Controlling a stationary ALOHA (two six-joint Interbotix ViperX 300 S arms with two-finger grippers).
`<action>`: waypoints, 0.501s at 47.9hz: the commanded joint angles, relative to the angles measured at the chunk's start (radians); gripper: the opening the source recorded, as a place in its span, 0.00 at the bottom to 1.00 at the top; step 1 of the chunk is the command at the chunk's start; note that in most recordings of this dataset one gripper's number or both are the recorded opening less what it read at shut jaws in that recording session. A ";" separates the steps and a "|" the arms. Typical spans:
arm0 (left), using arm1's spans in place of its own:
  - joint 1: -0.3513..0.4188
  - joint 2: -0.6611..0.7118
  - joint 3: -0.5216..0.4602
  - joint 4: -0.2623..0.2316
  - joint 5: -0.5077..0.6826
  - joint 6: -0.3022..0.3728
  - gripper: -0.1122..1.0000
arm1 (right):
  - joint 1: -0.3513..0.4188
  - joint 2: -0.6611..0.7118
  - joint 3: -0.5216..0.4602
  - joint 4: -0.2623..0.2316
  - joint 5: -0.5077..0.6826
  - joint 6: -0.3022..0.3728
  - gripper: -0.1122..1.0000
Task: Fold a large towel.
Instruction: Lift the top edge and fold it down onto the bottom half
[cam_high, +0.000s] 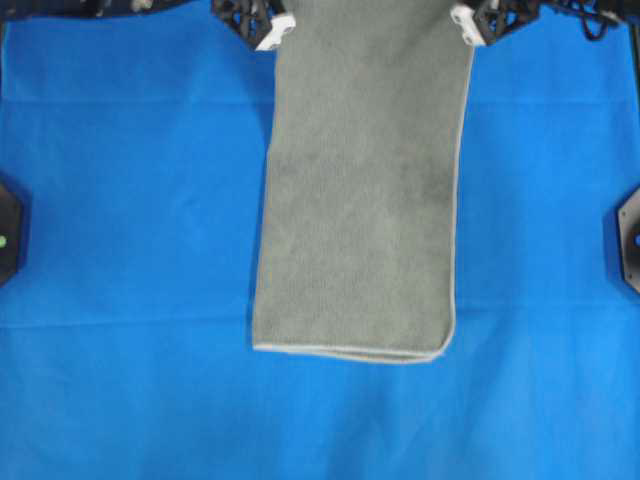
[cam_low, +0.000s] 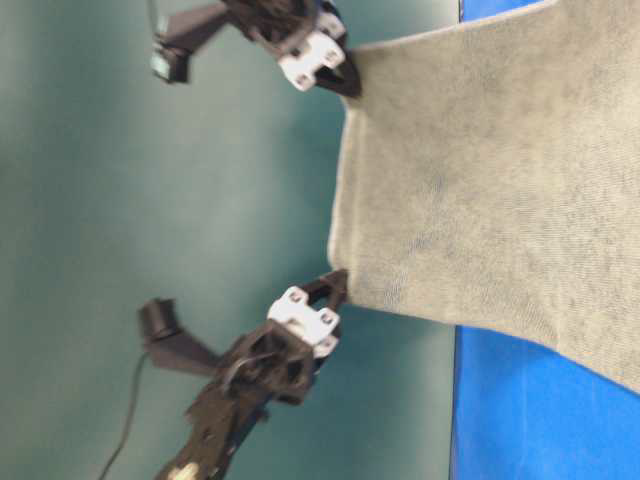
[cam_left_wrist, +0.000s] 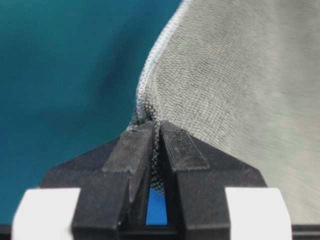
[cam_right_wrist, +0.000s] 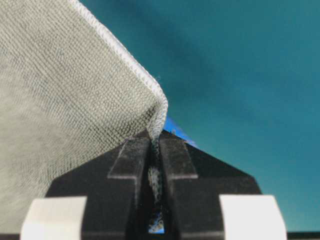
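Observation:
The grey-green towel (cam_high: 360, 200) lies as a long narrow strip down the middle of the blue surface, its near end folded with a rounded hem. Its far end is lifted off the table (cam_low: 500, 170). My left gripper (cam_high: 278, 40) is shut on the far left corner, and the terry cloth (cam_left_wrist: 240, 75) is pinched between the black fingers of the left gripper (cam_left_wrist: 159, 125). My right gripper (cam_high: 468, 28) is shut on the far right corner. In the right wrist view the hemmed corner of the towel (cam_right_wrist: 60, 90) runs down into the closed right gripper (cam_right_wrist: 155, 136).
The bright blue cloth surface (cam_high: 120, 250) covers the whole table. Black arm bases sit at the left edge (cam_high: 10, 230) and the right edge (cam_high: 628, 240). Beyond the table's far edge is a teal backdrop (cam_low: 200, 200).

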 joint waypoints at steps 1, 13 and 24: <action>-0.040 -0.109 0.048 0.002 -0.002 0.006 0.13 | 0.060 -0.114 0.026 -0.003 0.051 0.000 0.12; -0.192 -0.293 0.270 0.002 -0.003 -0.015 0.13 | 0.299 -0.347 0.172 0.012 0.189 0.017 0.12; -0.417 -0.383 0.405 -0.006 -0.003 -0.077 0.13 | 0.568 -0.434 0.224 0.103 0.284 0.025 0.12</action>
